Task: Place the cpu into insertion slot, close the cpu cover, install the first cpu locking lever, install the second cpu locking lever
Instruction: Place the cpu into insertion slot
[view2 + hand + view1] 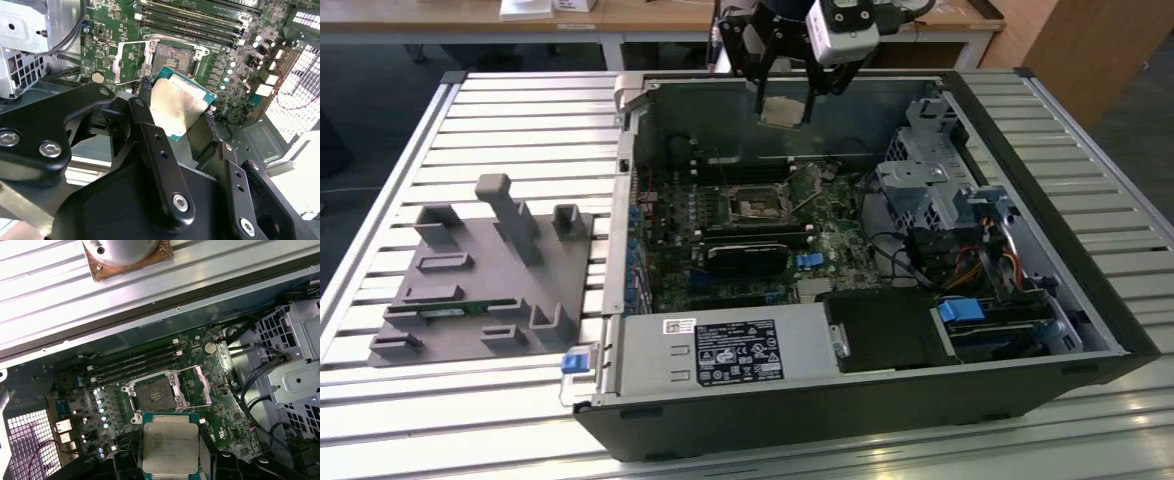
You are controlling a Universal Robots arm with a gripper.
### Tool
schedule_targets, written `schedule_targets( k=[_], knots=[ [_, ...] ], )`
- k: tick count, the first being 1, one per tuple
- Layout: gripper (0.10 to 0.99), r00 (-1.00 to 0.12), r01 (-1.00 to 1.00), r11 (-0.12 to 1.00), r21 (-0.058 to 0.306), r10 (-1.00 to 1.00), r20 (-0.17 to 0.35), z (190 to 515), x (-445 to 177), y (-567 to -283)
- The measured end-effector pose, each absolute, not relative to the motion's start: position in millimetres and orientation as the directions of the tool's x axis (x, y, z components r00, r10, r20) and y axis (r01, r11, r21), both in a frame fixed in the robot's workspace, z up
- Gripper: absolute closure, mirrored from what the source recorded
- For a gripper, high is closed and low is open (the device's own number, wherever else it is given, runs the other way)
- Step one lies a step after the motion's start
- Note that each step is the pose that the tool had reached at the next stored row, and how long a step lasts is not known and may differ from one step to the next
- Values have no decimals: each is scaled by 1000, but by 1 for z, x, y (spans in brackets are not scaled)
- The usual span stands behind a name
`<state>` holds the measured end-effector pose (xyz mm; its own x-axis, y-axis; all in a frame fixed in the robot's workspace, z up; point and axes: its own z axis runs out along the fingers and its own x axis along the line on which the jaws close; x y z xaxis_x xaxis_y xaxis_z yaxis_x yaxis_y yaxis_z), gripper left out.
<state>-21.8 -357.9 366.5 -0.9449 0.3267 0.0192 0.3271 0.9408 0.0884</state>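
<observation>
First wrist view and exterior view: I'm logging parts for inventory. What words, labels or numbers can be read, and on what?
None reads clearly.
Large label on the grey metal box: print too small.
Small white sticker on the same box: too small.
cpu top, in the gripper: faint lines, blurred.
Green circuit board: white lettering, too small.

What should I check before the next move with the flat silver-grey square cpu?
1. Gripper shut on the flat silver-grey square cpu: ok.
2. Square black insertion slot empty: ok.
3. Thin silvery square-frame cpu cover swung open beside the slot: ok.
4. Cpu seated in the slot: not ok, held above the green circuit board.
5. Cpu corners matched to the slot: cannot tell.
</observation>
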Motion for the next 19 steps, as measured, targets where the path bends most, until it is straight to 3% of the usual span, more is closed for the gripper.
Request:
schedule_targets(
  k=[19],
  knots=[
    [549, -869, 495, 865, 88, 495, 19, 366, -22, -358]
  ],
)
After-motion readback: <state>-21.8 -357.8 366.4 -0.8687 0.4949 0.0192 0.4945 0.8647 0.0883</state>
